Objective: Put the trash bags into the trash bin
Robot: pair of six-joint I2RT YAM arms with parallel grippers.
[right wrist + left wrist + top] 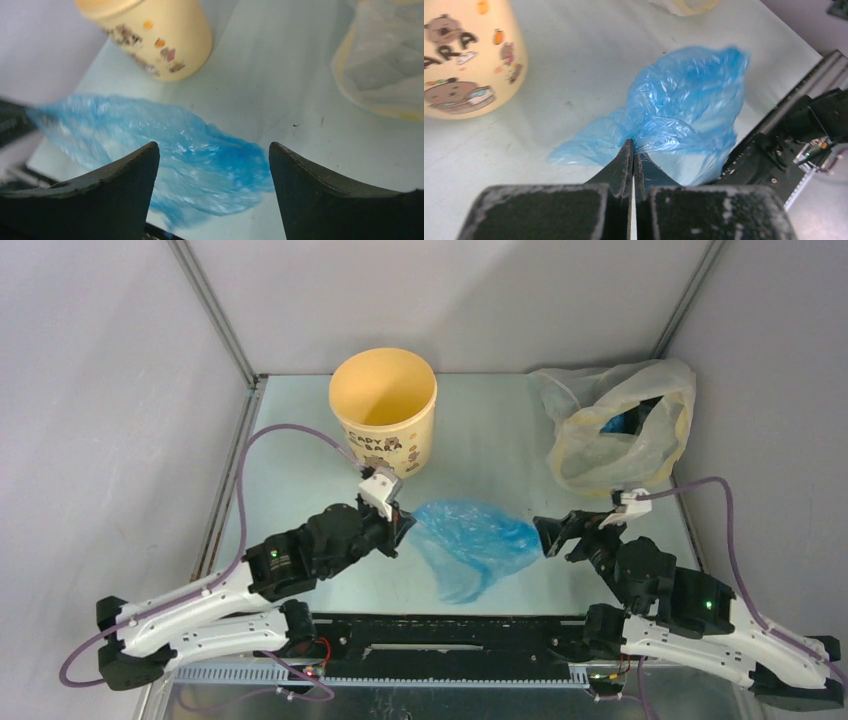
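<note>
Bin (398, 443) beyond blue bag (472, 537), yellowish bag (592, 462) back right

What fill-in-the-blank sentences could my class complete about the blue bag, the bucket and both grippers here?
1. The left gripper is ____ on an edge of the blue trash bag.
2. The right gripper, at the bag's other end, is ____.
3. The trash bin stands upright, and its inside looks ____.
4. The pale yellowish bag lies on the ____ arm's side of the table.
Missing words: shut; open; empty; right.
</note>
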